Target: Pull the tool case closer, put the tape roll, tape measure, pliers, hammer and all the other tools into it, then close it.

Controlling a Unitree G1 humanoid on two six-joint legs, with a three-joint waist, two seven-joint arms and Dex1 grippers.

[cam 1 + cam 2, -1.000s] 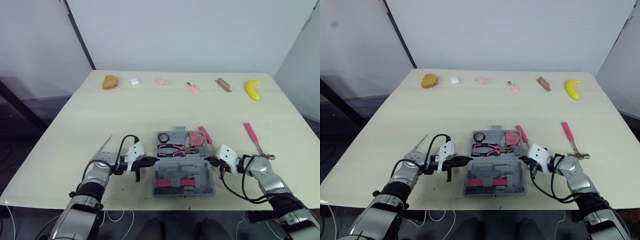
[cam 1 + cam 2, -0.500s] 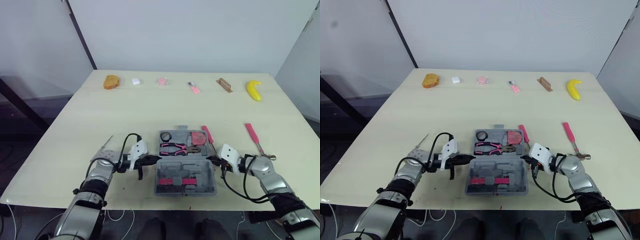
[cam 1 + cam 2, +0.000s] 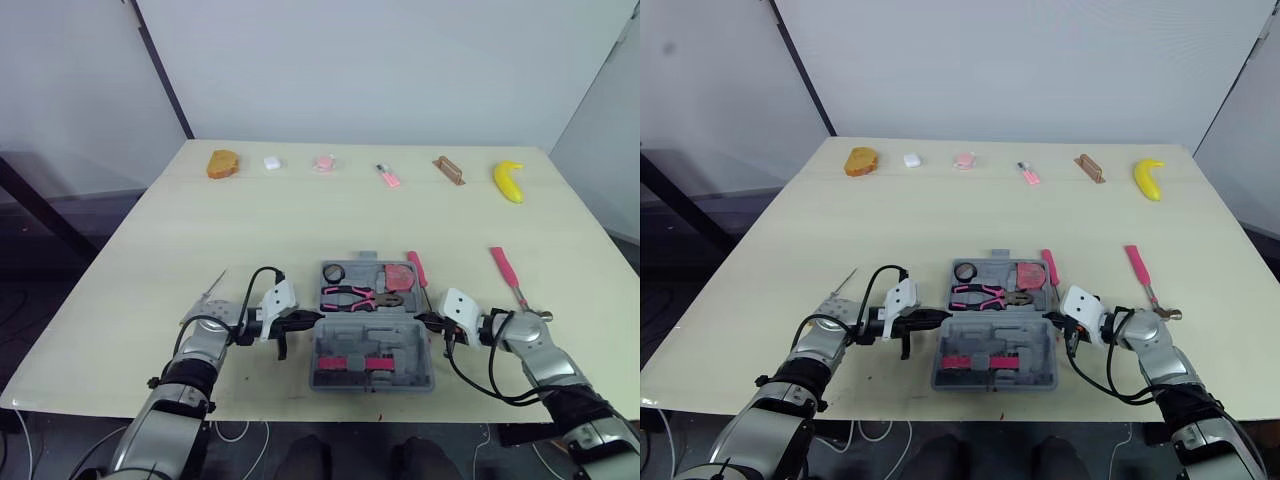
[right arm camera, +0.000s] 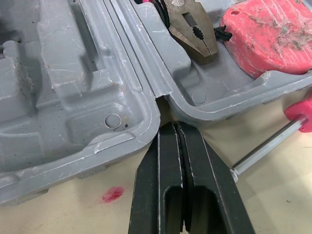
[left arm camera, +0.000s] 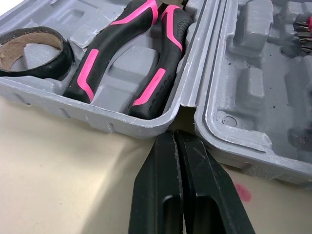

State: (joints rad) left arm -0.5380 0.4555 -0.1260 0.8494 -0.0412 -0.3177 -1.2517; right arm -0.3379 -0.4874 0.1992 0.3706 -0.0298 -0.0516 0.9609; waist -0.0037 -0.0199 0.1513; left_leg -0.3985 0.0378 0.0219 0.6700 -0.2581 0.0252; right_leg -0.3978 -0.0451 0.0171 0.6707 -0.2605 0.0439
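The grey tool case (image 3: 345, 340) lies open near the table's front edge. Its far half holds the black tape roll (image 3: 333, 273), the pink-and-black pliers (image 3: 358, 297) and a pink tape measure (image 3: 397, 276). My left gripper (image 3: 310, 320) is shut, its tip at the hinge notch on the case's left side (image 5: 174, 139). My right gripper (image 3: 422, 320) is shut at the hinge notch on the right side (image 4: 176, 127). A pink-handled screwdriver (image 3: 415, 268) lies against the case's right side. The pink-handled hammer (image 3: 508, 277) lies further right.
Along the table's far edge stand an orange lump (image 3: 222, 163), a white piece (image 3: 271, 162), a pink piece (image 3: 322, 161), a small pink tool (image 3: 386, 177), a brown block (image 3: 447, 170) and a banana (image 3: 508, 180). A thin silvery tool (image 3: 205, 297) lies by my left forearm.
The case and both grippers have shifted a little to the right since a second ago. Both grippers stay shut at the hinge notches.
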